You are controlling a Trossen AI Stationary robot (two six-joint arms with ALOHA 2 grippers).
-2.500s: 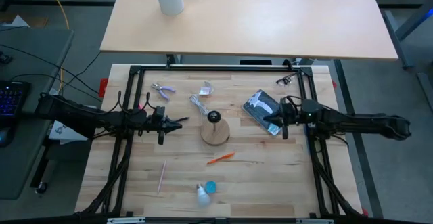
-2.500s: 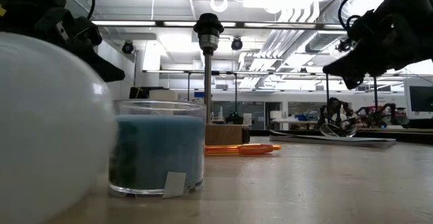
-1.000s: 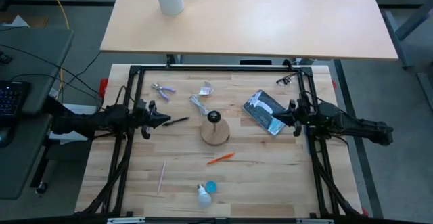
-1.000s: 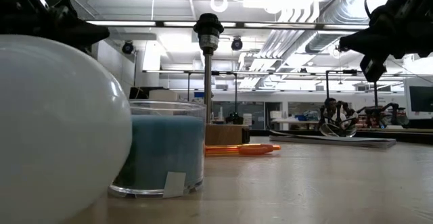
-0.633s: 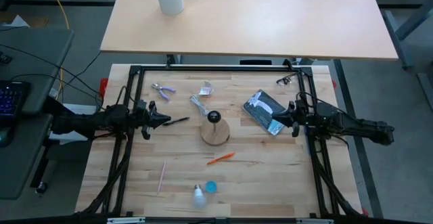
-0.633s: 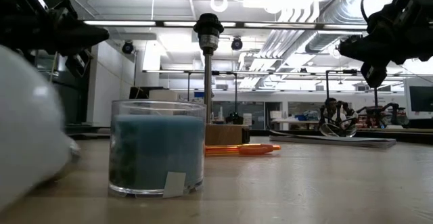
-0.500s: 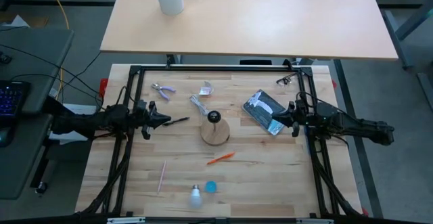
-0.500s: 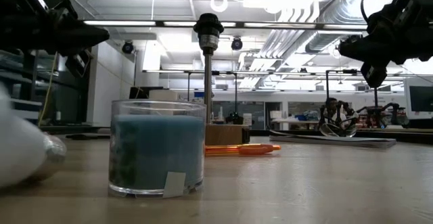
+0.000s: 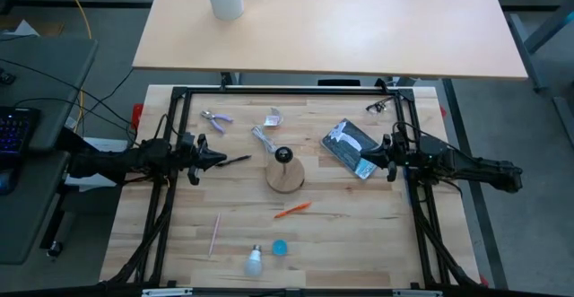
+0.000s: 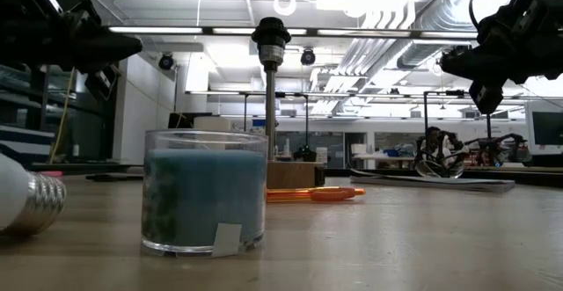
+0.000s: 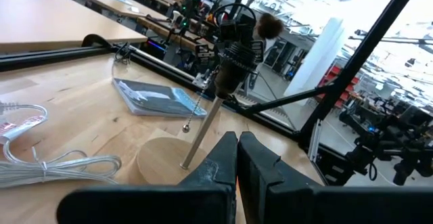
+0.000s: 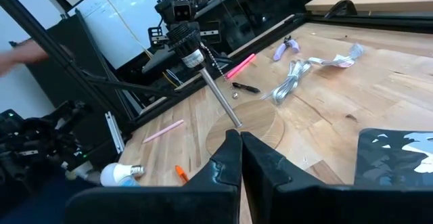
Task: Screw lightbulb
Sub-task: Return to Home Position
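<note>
While the small white pear-shaped lightbulb (image 9: 255, 260) lies loose lower-centre, left end effector (image 9: 215, 158) and right end effector (image 9: 363, 162) look parked closed, so regrabbing it's next, I'd guess.

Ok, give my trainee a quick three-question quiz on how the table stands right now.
1. True or false: the lightbulb lies on the table, out of the lamp socket.
2. Nearest the lightbulb: A blue cap, B orange pen, C pliers?
3. Fill in: the left claw and right claw are both ___.
Key: 1 true; 2 A; 3 shut.
</note>
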